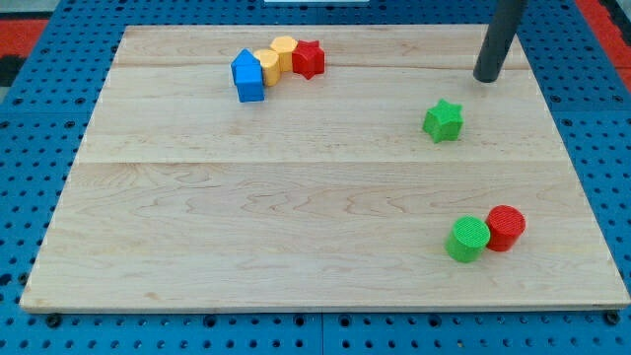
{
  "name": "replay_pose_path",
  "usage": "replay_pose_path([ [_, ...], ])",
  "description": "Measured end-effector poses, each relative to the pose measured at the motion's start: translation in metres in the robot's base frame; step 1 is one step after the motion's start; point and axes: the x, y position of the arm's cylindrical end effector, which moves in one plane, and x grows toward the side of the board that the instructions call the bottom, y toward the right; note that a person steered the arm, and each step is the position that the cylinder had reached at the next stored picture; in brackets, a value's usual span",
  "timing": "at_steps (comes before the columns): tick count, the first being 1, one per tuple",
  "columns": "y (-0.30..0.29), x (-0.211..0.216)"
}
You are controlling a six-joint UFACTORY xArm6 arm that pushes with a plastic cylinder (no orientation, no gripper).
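My tip [487, 77] rests on the wooden board [296, 197] near the view's top right, touching no block. The nearest block is a green star [443, 120], a short way below and to the left of the tip. At the view's top, left of centre, a row of blocks sits close together: a blue triangle with a blue cube in front of it, a yellow block [266, 65], a yellow cylinder [284, 49] and a red star [309, 58]. Near the view's bottom right a green cylinder [467, 239] touches a red cylinder [506, 227].
The board lies on a blue pegboard surface [39, 148] that surrounds it on all sides. A red area [601, 20] shows at the view's top right corner.
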Motion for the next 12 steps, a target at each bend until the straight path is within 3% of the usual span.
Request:
replay_pose_path([
  [2,-0.013,-0.009],
  [5,-0.033,0.117],
  [7,-0.134,0.087],
  [8,-0.142,0.134],
  [9,-0.186,0.144],
  [12,-0.147,0.03],
])
